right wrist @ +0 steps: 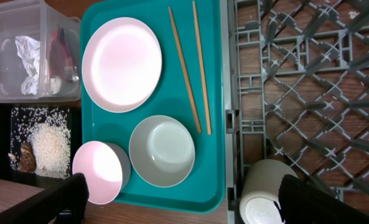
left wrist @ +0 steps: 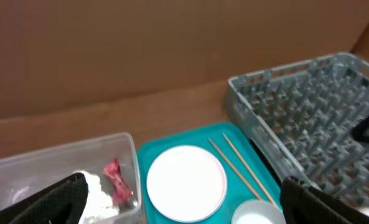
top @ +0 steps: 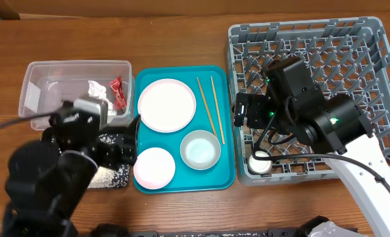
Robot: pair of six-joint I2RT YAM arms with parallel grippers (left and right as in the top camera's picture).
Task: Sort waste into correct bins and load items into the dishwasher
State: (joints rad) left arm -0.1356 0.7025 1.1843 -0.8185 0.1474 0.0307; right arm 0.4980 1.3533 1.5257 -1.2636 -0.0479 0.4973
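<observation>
The clear tub (top: 37, 79) holds the red wrapper (top: 118, 91) and the white napkin (top: 95, 89). The black tray (right wrist: 0, 134) holds rice scraps (right wrist: 50, 146); my left arm covers most of it in the overhead view. On the teal tray lie the large white plate (top: 167, 104), the pinkish bowl (top: 154, 166), the grey bowl (top: 200, 149) and two chopsticks (top: 211, 108). The white cup (top: 260, 161) stands on end in the grey dish rack (top: 379, 39). My left gripper (top: 125, 141) is open and empty. My right gripper (top: 242, 110) is open and empty above the rack's left edge.
The teal serving tray (top: 227, 178) sits between the tub and the rack. A brown cardboard wall (left wrist: 172, 43) stands behind the table. The wooden table (top: 181, 33) shows at the back and front.
</observation>
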